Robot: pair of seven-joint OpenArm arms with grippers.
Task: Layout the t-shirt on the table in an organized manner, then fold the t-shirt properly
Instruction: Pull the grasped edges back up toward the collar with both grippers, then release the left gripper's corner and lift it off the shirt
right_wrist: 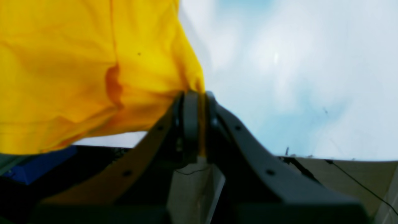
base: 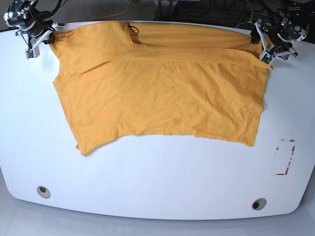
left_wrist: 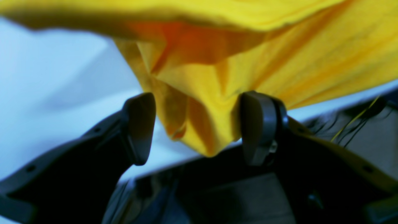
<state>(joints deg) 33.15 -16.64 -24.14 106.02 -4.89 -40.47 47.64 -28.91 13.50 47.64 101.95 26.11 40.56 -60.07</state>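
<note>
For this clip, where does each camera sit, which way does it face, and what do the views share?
Left wrist: behind the left gripper, its open jaws either side of a t-shirt corner.
Right wrist: behind the right gripper, shut on the shirt's edge above the table.
Base: overhead, looking down at the spread shirt; both arms at the far corners.
Shared: the t-shirt and table appear in all three.

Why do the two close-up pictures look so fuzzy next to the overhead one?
Left wrist view: the t-shirt hangs close and soft-edged, the table a bluish blur. Right wrist view: less smeared, washed blue-white. Base view: sharp, wrinkles show, faint glare on the glossy table.
</note>
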